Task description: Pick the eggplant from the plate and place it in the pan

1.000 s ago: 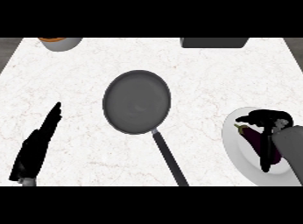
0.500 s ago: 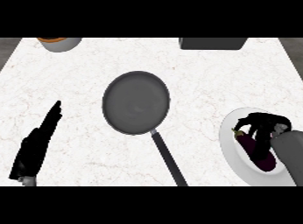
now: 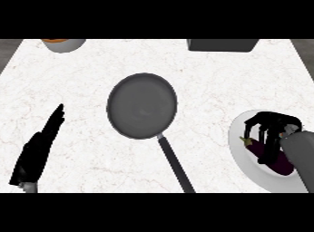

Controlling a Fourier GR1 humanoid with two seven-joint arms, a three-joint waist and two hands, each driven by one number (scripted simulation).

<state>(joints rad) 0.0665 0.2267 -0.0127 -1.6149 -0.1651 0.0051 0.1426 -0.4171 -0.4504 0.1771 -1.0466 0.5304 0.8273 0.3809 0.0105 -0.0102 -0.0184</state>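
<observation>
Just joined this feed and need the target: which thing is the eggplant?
On the white counter, find the white plate right of the grey pan. The eggplant lies on it under the curled right robot hand: dark purple with a green stem end.

The counter looks like white marble with faint pinkish-brown veins, smooth and matt. The pan is dull dark-grey metal. The plate is plain, smooth white. The eggplant has smooth dark-purple skin.

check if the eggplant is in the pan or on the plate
On the plate, under the right hand, fingers curled over the eggplant; the pan is empty.
</observation>
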